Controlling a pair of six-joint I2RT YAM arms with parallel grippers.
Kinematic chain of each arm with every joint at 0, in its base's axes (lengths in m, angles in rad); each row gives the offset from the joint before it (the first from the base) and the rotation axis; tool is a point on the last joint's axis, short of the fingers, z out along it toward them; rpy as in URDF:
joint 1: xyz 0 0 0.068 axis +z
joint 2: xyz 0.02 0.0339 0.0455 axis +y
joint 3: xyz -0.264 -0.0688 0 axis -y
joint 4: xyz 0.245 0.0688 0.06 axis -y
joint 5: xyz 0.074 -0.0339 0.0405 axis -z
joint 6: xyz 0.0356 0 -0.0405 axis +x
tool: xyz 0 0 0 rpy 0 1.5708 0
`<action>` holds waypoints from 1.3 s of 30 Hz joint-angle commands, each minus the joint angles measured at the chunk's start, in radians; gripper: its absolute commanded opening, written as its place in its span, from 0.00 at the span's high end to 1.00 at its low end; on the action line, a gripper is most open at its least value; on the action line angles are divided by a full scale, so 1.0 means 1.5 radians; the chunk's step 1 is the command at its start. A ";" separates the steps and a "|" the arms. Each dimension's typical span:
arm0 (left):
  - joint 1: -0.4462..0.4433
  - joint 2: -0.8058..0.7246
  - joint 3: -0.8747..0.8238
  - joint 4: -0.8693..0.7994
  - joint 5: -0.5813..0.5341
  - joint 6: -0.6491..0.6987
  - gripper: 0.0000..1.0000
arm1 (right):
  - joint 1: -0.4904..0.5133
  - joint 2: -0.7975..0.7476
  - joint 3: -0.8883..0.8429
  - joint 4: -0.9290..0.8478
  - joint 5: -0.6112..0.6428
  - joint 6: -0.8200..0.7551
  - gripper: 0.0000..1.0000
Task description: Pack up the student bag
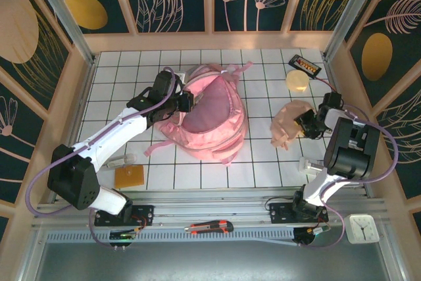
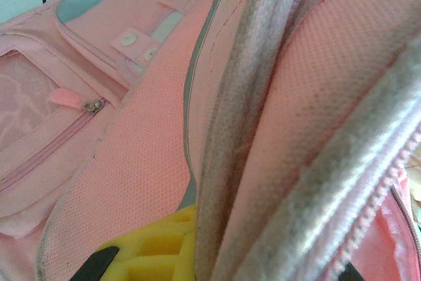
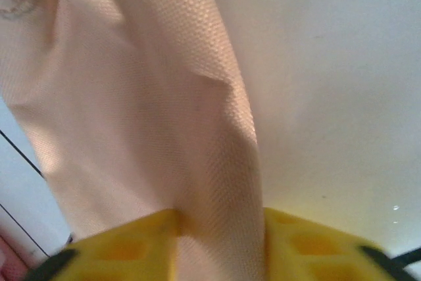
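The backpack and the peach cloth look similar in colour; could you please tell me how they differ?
The backpack is far bigger than the cloth. The backpack is deeper pink, with zips, pockets and straps; the cloth is plain pale peach. The backpack lies mid-table, its edge gripped by the left hand; the cloth lies to the right, pinched by the right hand. Both are soft woven fabric, each held by one hand.
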 commanded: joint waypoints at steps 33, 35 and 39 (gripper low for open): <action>-0.002 -0.031 0.035 0.148 0.080 -0.058 1.00 | 0.461 -0.015 0.247 -0.076 -0.184 0.186 1.00; -0.003 -0.032 0.040 0.149 0.082 -0.057 1.00 | 0.461 0.021 0.270 -0.075 -0.190 0.186 1.00; -0.018 -0.024 0.056 0.146 0.095 -0.048 1.00 | 0.462 0.087 0.327 -0.064 -0.194 0.197 1.00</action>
